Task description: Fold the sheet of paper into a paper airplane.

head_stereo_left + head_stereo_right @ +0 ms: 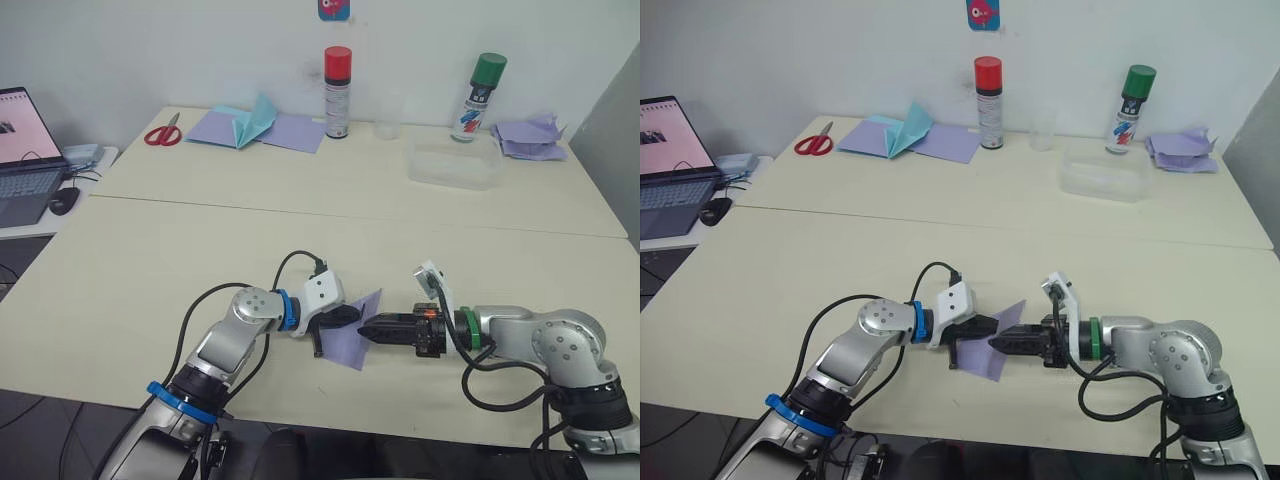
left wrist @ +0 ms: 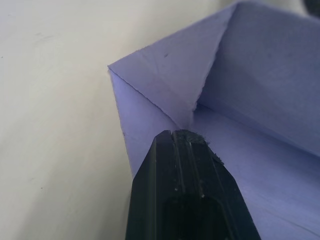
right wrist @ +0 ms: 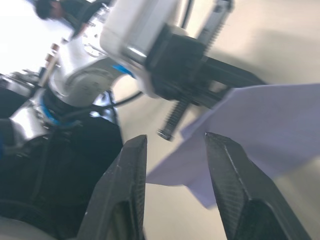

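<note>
At the far left edge of the left eye view, a laptop sits open with a black mouse beside it. A little to the right, in the upper left part of the frame, red scissors lie on the pale table. Next come flat purple sheets with a teal peaked piece standing on them.

Near the bottom of the frame, left of the middle, the left gripper points to the right. Its two black fingers are pressed tight together and pinch the paper airplane. The paper airplane is a half-folded lavender sheet with folded flaps. It is in the lower middle of the frame, held up between the two grippers, with its lower corner down by the table.

Just right of it, the right gripper points to the left, toward the other one. In the right wrist view its fingers stand spread apart, and the edge of the paper lies in the gap between them. They do not squeeze it.

At the top middle stands a spray can with a red cap. To its right are a clear cup, a clear box and a spray can with a green cap. In the upper right lies a wrinkly heap of purple papers.
</note>
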`<state>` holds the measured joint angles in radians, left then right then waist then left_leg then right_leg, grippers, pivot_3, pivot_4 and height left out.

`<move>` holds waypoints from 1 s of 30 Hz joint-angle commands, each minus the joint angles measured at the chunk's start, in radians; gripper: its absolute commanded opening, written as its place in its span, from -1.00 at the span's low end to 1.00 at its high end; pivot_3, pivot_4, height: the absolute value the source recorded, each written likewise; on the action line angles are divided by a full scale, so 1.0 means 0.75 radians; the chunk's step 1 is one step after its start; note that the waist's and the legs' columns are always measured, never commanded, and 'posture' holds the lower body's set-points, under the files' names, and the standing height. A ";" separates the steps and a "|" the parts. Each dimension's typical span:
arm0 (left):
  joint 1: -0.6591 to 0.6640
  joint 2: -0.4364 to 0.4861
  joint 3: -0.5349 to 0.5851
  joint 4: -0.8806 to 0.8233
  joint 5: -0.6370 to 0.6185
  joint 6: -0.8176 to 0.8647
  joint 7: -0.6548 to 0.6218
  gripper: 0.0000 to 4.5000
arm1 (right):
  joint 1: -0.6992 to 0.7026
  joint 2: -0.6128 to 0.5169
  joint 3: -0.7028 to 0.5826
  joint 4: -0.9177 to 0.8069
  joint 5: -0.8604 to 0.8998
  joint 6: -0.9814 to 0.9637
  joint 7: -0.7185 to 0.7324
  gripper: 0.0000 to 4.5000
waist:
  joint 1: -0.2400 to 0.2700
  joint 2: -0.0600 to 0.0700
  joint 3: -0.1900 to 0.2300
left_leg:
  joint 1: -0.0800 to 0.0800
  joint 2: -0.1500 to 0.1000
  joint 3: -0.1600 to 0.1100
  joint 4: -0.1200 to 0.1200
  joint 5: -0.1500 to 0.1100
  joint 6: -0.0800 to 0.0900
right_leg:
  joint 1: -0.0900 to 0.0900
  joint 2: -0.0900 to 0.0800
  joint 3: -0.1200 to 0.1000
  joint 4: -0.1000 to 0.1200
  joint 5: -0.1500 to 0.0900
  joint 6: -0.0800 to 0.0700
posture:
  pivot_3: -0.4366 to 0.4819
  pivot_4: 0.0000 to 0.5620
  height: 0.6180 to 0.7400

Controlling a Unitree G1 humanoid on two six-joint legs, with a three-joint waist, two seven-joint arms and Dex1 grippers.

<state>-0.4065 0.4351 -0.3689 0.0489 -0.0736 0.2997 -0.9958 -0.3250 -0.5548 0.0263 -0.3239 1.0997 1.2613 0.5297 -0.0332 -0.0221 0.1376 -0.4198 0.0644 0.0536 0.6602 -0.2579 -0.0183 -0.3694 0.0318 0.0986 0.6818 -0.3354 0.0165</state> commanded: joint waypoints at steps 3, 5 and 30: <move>0.025 0.018 -0.041 0.045 0.040 0.031 -0.004 -1.00 | 0.012 -0.004 0.079 -0.008 -0.136 -0.105 0.073 -0.56 | 0.000 0.000 0.000 | 0.000 0.000 0.000 0.000 0.000 0.000 | 0.000 0.000 0.000 0.000 0.000 0.000 | -0.05 -0.47 1.00; 0.028 0.020 -0.040 0.044 0.040 0.029 -0.005 -1.00 | 0.020 0.013 0.088 -0.007 -0.161 -0.123 0.077 -0.87 | 0.000 0.000 0.000 | 0.000 0.000 -0.001 0.000 0.000 0.000 | 0.000 0.000 0.000 0.000 0.000 0.000 | -0.05 -0.47 1.00; -0.001 0.114 0.023 0.005 0.001 0.077 -0.064 -1.00 | 0.023 0.154 0.344 0.116 -0.626 -0.384 0.109 -0.99 | -0.004 0.000 0.000 | 0.003 0.001 0.000 0.000 0.000 0.000 | 0.000 0.001 -0.001 0.001 0.000 0.000 | -0.05 -0.47 1.00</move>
<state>-0.4125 0.4882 -0.3600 0.0351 -0.0874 0.3223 -1.0303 -0.2999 -0.4427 0.2789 -0.2589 0.6664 0.9963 0.6139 -0.0360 -0.0222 0.1375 -0.4175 0.0654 0.0539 0.6605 -0.2579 -0.0184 -0.3690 0.0323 0.0980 0.6827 -0.3353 0.0165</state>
